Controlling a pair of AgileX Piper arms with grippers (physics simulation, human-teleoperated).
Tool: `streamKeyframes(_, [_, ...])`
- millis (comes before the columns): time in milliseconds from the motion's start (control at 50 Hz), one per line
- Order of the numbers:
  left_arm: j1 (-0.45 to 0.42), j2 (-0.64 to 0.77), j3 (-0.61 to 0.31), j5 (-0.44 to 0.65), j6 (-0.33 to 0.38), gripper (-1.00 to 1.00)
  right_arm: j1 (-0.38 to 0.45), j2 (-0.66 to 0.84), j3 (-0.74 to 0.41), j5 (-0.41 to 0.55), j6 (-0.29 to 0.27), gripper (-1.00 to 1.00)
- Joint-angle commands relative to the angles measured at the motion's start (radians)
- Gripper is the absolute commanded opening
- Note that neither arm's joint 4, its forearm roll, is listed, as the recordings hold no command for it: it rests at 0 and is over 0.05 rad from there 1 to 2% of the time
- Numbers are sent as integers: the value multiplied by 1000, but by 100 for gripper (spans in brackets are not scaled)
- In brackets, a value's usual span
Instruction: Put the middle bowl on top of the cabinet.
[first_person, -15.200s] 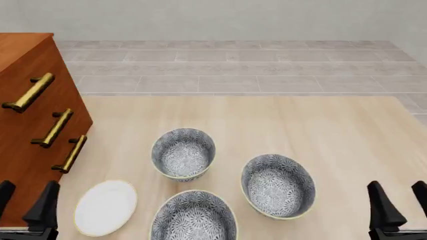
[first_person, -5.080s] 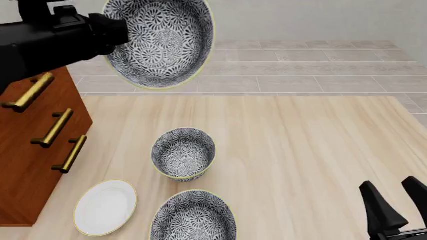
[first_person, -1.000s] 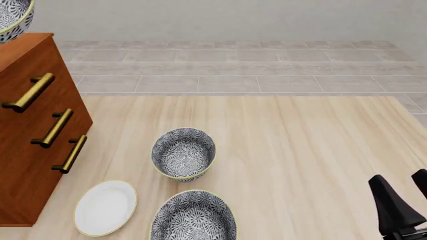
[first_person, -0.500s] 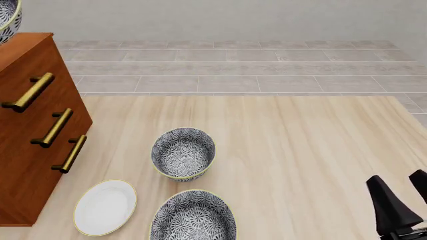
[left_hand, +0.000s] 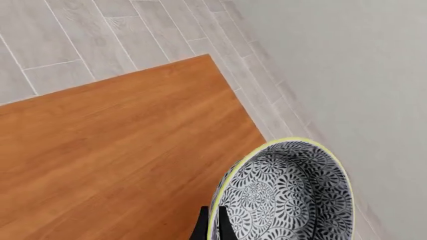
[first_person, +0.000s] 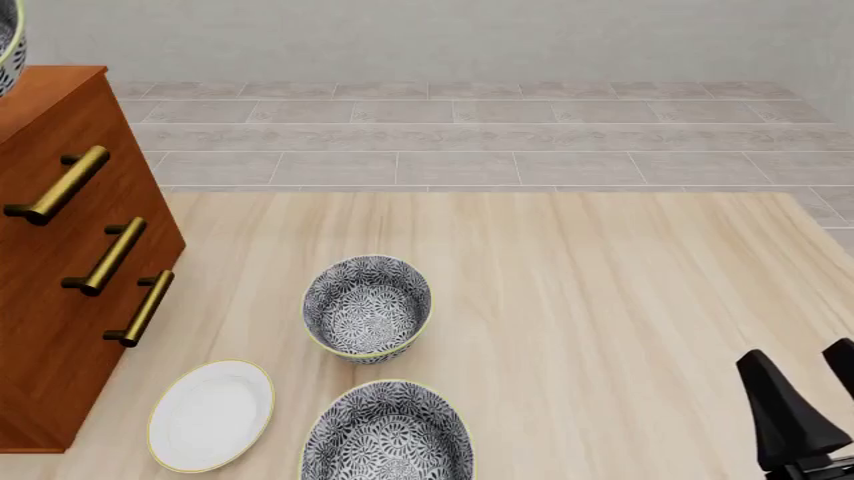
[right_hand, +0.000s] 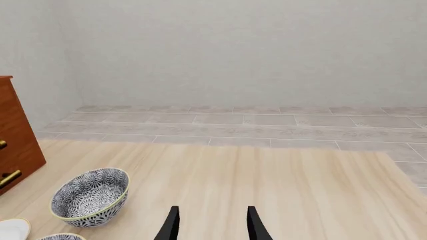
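Left gripper (left_hand: 211, 226) was clamped on the rim of the middle bowl (left_hand: 283, 195), holding it tilted above the cabinet (left_hand: 113, 160) top. Right gripper (right_hand: 210, 222) sat low over the table (first_person: 601, 300), fingers apart, holding nothing.

The floral, yellow-rimmed middle bowl (left_hand: 287, 197) hangs tilted above the reddish-brown cabinet (left_hand: 113, 155) top.

The bowl (left_hand: 287, 200) has a dark-grey and white floral pattern with a yellow rim. The cabinet (left_hand: 113, 160) is reddish-brown, the plate (first_person: 211, 415) white, the table (first_person: 601, 300) pale wood.
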Motion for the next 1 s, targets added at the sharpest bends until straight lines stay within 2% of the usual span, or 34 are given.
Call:
streamKeyframes(20, [25, 18, 3, -8, -11, -100, -3, 0, -5, 7, 1, 100])
streamKeyframes(380, [65, 60, 16, -26, -18, -100, -5, 0, 41, -36, 2, 100])
streamKeyframes(580, [76, 65, 27, -32, -16, -100, -1, 0, 22, -18, 2, 100])
streamKeyframes(660, [81, 77, 33, -40, -21, -100, -1, 0, -16, 17, 4, 100])
streamKeyframes(840, [94, 93, 51, -62, -17, -100, -7, 0, 17, -13, 2, 100])
streamKeyframes(1000, [91, 95, 61, -72, -26, -100, -7, 0, -21, 23, 3, 100])
